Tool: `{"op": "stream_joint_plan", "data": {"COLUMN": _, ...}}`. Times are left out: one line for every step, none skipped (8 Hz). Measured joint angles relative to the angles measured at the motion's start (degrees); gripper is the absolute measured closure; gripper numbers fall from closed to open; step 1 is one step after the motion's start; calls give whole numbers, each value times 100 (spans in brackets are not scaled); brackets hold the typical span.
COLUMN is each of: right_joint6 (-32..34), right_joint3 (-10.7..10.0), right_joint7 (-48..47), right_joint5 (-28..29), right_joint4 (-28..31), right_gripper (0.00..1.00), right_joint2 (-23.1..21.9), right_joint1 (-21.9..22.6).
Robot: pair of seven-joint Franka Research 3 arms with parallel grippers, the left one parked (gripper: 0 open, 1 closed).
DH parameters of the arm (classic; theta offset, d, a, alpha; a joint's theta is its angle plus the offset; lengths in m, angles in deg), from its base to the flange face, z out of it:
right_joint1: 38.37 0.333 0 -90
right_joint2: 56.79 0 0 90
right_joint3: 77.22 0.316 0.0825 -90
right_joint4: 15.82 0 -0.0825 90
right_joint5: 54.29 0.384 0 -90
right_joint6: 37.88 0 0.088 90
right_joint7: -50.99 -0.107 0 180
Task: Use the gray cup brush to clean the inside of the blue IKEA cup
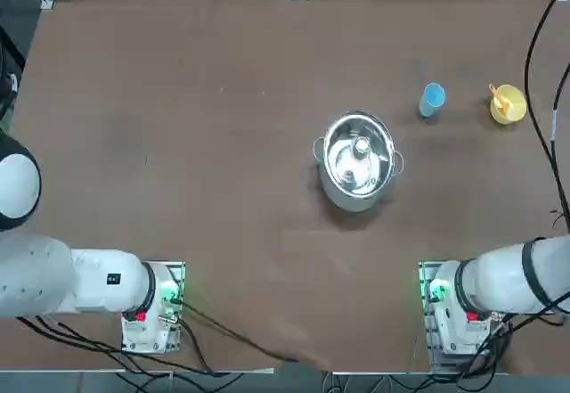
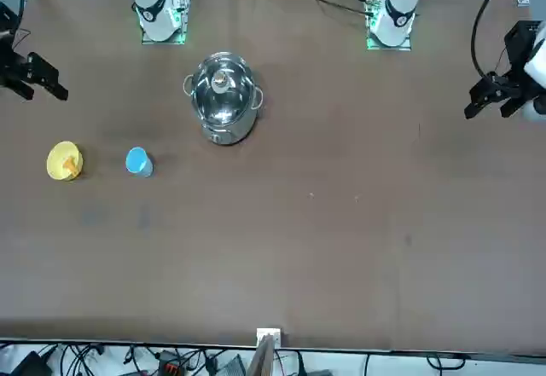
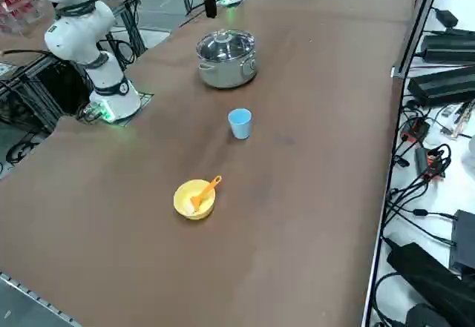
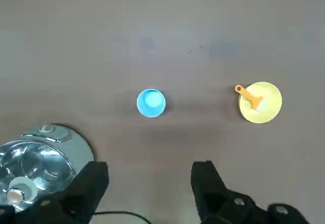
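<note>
Brown bench [image 3: 312, 193] holds brush [image 4: 245, 93], likely light, stiff, best gripped by its handle; right pincer [image 4: 150, 170] empty, spread wide.

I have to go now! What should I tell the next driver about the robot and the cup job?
Right gripper: open, holding nothing, above the table.
Blue cup: upright between the pot and the yellow bowl.
Brush: orange handle, pale head, leaning in the yellow bowl.
Done: no brush picked up.
Left: grasp the brush, clean inside the blue cup.
</note>
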Motion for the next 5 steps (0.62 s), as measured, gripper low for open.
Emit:
{"op": "stream_joint_plan", "data": {"right_joint6": -2, "right_joint3": 0, "right_joint7": 2, "right_joint5": 0, "right_joint4": -9, "right_gripper": 0, "right_joint2": -2, "right_joint1": 1}}
{"op": "stream_joint_plan", "data": {"right_joint6": -3, "right_joint3": 0, "right_joint7": 3, "right_joint5": 0, "right_joint4": -38, "right_gripper": 0, "right_joint2": -3, "right_joint1": 2}}
{"op": "stream_joint_plan", "data": {"right_joint6": -5, "right_joint3": 0, "right_joint7": 3, "right_joint5": 0, "right_joint4": -54, "right_gripper": 0, "right_joint2": 11, "right_joint1": 2}}
{"op": "stream_joint_plan", "data": {"right_joint6": -8, "right_joint3": 1, "right_joint7": 3, "right_joint5": -59, "right_joint4": -55, "right_gripper": 0, "right_joint2": 89, "right_joint1": 3}}
{"op": "stream_joint_plan", "data": {"right_joint6": -18, "right_joint3": -1, "right_joint7": 1, "right_joint5": -239, "right_joint4": -51, "right_gripper": 0, "right_joint2": 255, "right_joint1": 1}}
